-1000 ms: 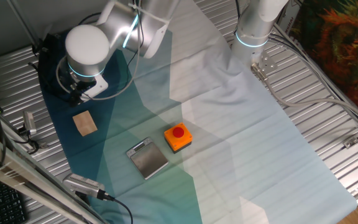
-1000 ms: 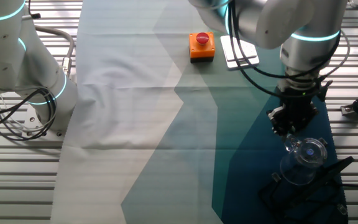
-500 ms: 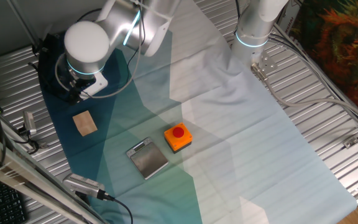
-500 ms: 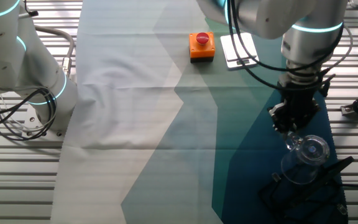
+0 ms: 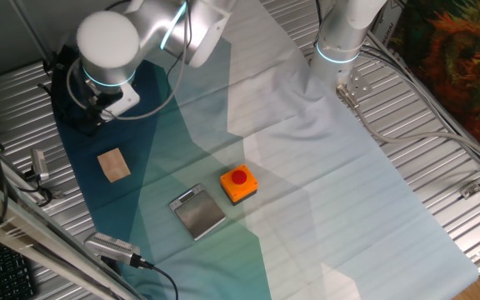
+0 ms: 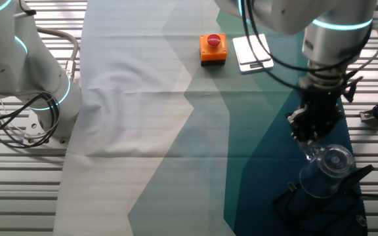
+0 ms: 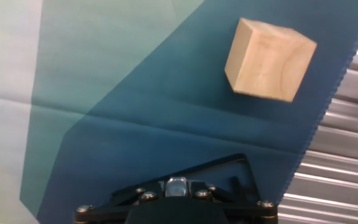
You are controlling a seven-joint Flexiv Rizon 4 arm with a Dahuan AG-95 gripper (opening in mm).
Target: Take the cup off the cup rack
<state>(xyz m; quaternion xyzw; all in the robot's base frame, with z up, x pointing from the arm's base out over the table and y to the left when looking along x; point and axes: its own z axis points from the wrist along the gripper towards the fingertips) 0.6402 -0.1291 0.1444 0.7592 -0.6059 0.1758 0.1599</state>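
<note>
Glass cup (image 6: pixel 328 172) held by its handle at the cup rack (image 6: pixel 327 200), fingers (image 6: pixel 305 133) pinched on it.

One fixed view: arm bent over the far left corner of the worktop (image 5: pixel 323 192), dark rack (image 5: pixel 75 112) partly hidden beneath it; wooden block (image 5: pixel 114 165) near, metal plate (image 5: pixel 197 210) and orange box (image 5: pixel 238 184) side by side further along the cloth. Other fixed view: fingers narrow, closed on the cup's handle; cup tilted, over the rack's black frame, touching or clear cannot tell. Hand view: wooden block (image 7: pixel 268 59) upper right on dark blue cloth (image 7: pixel 135 124), black frame (image 7: pixel 185 180) at bottom edge; cup not seen.
</note>
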